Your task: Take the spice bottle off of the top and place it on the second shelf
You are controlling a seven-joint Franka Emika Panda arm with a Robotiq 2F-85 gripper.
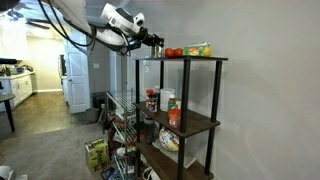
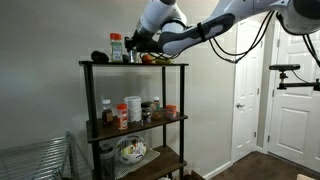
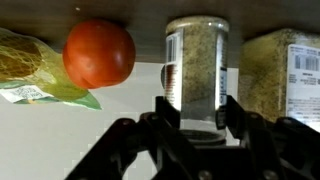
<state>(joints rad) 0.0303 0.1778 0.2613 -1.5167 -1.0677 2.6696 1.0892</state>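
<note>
Reaching in from the side, a white robot arm holds its gripper at the top board of a tall black rack. In the wrist view the two black fingers are on opposite sides of the spice bottle, closing in on it. The bottle is a clear jar of greenish-brown flakes with a white label. It stands on the rack's top board, which shows as a dark band along the upper edge of that view, so the picture appears upside down.

A red tomato sits on the same board of the rack, apart from the bottle. A yellowish bag lies just beyond the tomato. On the bottle's other side stands a second jar, close to it but not touching. In both exterior views the gripper hides only part of the bottle.

The second shelf, one tier below the rack's top, carries several jars and bottles. The tier under that holds a ball. A chrome wire rack stands just beside the black rack.
</note>
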